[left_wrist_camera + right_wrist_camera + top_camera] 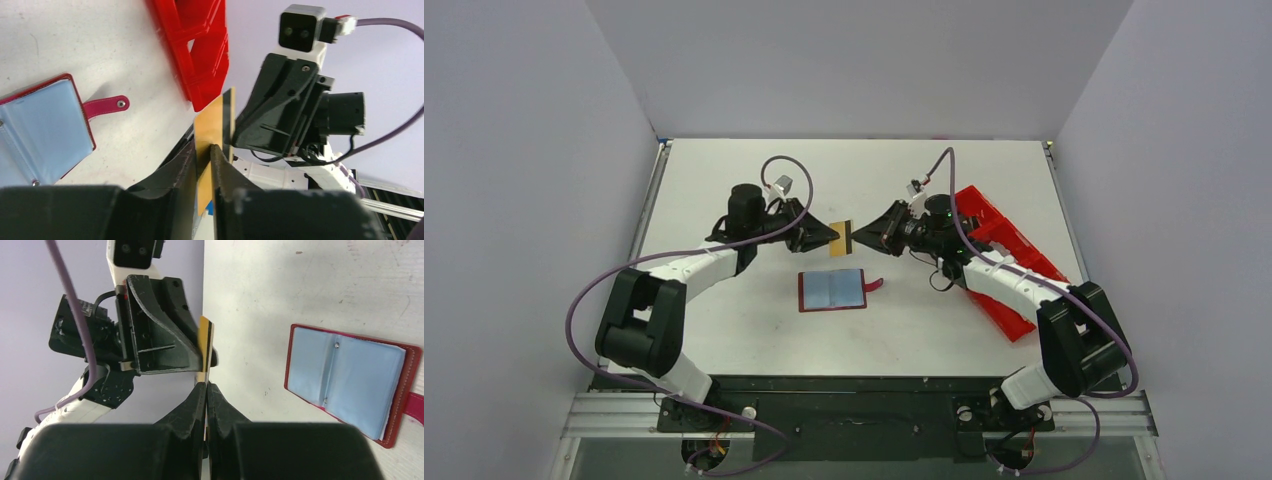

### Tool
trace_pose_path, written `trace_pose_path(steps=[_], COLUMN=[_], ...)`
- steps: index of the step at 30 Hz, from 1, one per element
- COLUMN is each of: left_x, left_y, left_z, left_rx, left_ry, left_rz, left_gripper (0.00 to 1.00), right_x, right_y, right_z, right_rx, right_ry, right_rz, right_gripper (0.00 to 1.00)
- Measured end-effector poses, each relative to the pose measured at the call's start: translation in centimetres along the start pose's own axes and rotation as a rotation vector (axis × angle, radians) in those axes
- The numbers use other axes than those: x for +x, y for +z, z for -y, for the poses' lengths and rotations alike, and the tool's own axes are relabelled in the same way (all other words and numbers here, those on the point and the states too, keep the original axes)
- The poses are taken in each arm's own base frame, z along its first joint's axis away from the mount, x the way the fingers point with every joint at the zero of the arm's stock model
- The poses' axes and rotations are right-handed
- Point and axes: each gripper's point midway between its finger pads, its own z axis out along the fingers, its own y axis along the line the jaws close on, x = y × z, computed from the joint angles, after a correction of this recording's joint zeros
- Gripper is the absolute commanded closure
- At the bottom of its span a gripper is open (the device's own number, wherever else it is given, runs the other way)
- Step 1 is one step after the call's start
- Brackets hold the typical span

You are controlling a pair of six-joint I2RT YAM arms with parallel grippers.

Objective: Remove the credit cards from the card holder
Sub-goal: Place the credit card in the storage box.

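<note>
Gold credit card (pixel 842 237) was held clear of the table (pixel 724 180), pinched by the narrowed fingers of the left gripper (pixel 832 236), with the right gripper (pixel 856 237) just short of its free edge. The card holder (pixel 832 290) lay spread open on the table just nearer the bases, light blue pockets up, strap (pixel 875 285) at its right. A red tray (pixel 1009 255) lay beneath the right arm

Overhead; opposed wrist views, same card (pixel 209 125)
</note>
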Motion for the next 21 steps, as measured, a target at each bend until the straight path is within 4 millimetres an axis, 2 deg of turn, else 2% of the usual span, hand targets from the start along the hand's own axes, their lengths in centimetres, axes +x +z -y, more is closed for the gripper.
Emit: trace_pose_path(steps=[2,3,4,5,7,8,11,15,21], left_x=[-0.2,-0.2,-0.2,-0.2,-0.1,0.0,0.1,0.2,0.0], left_y=[-0.1,-0.2,-0.2,-0.2,-0.2,-0.1,-0.2,-0.3,-0.6], left_z=[0.4,0.6,0.9,1.1,1.2,1.2,1.5,2.2,4.2], left_rx=[0.016,0.026,0.036,0.043,0.046,0.048,0.065,0.1,0.18], left_ry=[-0.007,-0.005,0.001,0.006,0.001,-0.005,-0.016,-0.029,-0.029], left_rz=[0.003,0.002,0.0,-0.002,-0.004,-0.007,-0.009,-0.013,-0.009], left_gripper=[1.0,1.0,1.0,1.0,1.0,1.0,1.0,1.0,1.0], right_x=[-0.2,-0.2,0.0,0.1,0.1,0.0,0.1,0.2,0.7], right_y=[-0.1,-0.1,-0.1,-0.1,-0.1,-0.1,0.0,0.1,0.1], right_z=[0.4,0.7,1.1,1.2,1.1,1.0,0.5,-0.6,-1.4], right_rx=[0.009,0.018,0.027,0.031,0.027,0.019,0.001,-0.043,-0.082], right_ry=[0.004,0.009,0.014,0.017,0.019,0.008,0.0,-0.008,-0.001], right_rz=[0.005,0.004,0.001,-0.002,-0.002,-0.001,-0.003,-0.006,-0.014], right_gripper=[0.99,0.86,0.79,0.66,0.55,0.53,0.53,0.58,0.85])
